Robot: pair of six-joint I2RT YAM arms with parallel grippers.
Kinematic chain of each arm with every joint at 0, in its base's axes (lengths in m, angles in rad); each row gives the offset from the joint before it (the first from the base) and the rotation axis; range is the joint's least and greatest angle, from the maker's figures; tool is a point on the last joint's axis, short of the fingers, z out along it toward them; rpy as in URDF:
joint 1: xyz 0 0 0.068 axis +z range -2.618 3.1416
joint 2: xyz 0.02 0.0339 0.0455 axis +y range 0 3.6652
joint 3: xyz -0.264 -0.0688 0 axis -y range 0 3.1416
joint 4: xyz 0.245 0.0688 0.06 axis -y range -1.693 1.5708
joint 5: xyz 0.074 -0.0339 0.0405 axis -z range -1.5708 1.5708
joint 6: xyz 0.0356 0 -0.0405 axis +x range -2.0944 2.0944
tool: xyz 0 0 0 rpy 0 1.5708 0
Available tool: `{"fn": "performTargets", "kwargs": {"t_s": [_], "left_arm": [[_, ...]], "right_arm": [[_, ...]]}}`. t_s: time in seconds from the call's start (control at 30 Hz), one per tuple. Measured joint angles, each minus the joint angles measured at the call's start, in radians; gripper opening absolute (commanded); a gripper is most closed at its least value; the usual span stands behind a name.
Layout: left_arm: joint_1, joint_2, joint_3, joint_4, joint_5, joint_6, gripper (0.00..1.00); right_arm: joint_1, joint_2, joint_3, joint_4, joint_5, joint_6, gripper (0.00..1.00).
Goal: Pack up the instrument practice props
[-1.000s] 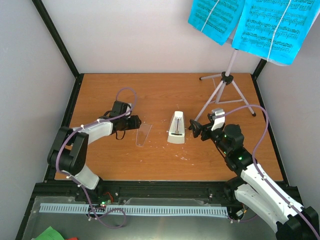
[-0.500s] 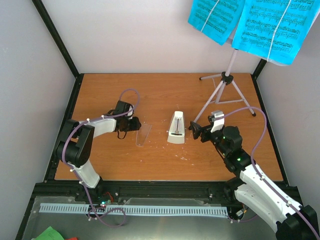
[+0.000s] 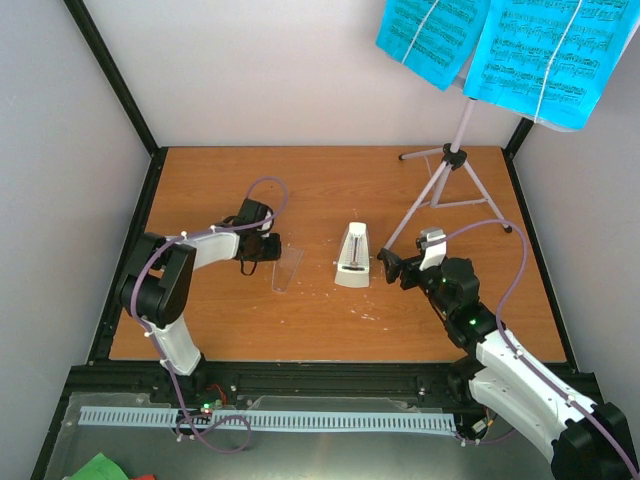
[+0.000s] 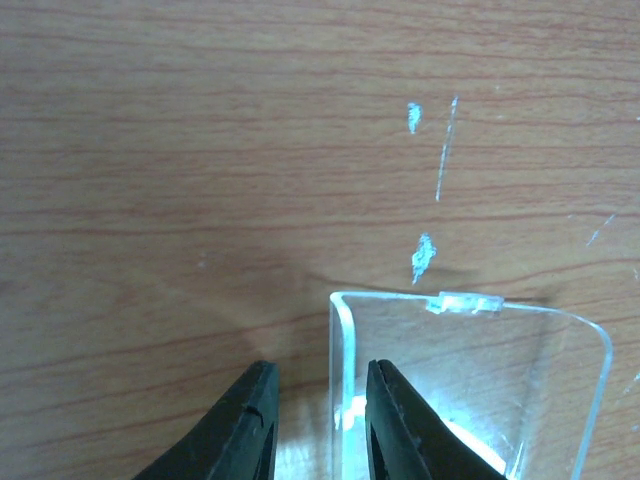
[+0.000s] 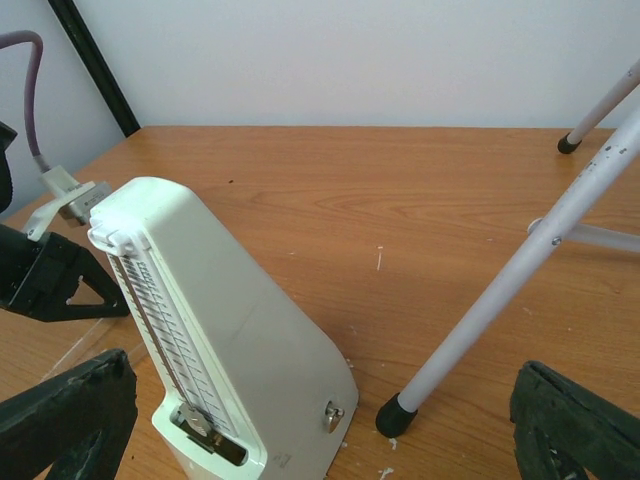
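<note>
On the left side of the table, the left gripper has slid a little further toward the clear cover over the last second, its elbow swinging in behind it. I judge the cover is about to be picked up so it can go back over the metronome, which stands upright mid-table, well apart from it. The left jaws are only narrowly spread and straddle one side wall of the lying cover; bare wood shows between the wall and the outer finger, so nothing is pinched yet. The right gripper has barely shifted and hangs just beside the metronome, jaws spread wide and empty. The music stand with its cyan pages stands untouched at the far right.
</note>
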State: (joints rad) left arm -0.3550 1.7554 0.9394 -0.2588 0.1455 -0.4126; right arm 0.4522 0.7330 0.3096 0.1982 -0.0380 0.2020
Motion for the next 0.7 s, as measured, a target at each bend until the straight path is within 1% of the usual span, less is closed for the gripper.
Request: {"fn": "performTargets", "kwargs": {"t_s": [0.13,0.3,0.4,0.6,0.7], "left_arm": [[-0.027,0.03,0.037,-0.01,-0.026,0.006,0.18],[-0.047,0.056,0.067,-0.015,-0.053,0.011,0.1],[-0.047,0.058,0.069,-0.021,-0.062,0.012,0.02],[-0.047,0.055,0.068,-0.024,-0.056,0.003,0.0],[-0.047,0.015,0.02,-0.027,-0.007,-0.018,0.0]], "right_arm": [[0.0,-0.018,-0.01,0.002,0.009,0.0,1.0],[0.0,-0.061,-0.026,0.004,0.029,0.0,1.0],[0.0,-0.078,-0.033,0.005,0.035,0.0,1.0],[0.0,-0.08,-0.036,0.008,0.039,-0.001,1.0],[0.0,-0.082,-0.038,0.008,0.038,-0.004,1.0]]}}
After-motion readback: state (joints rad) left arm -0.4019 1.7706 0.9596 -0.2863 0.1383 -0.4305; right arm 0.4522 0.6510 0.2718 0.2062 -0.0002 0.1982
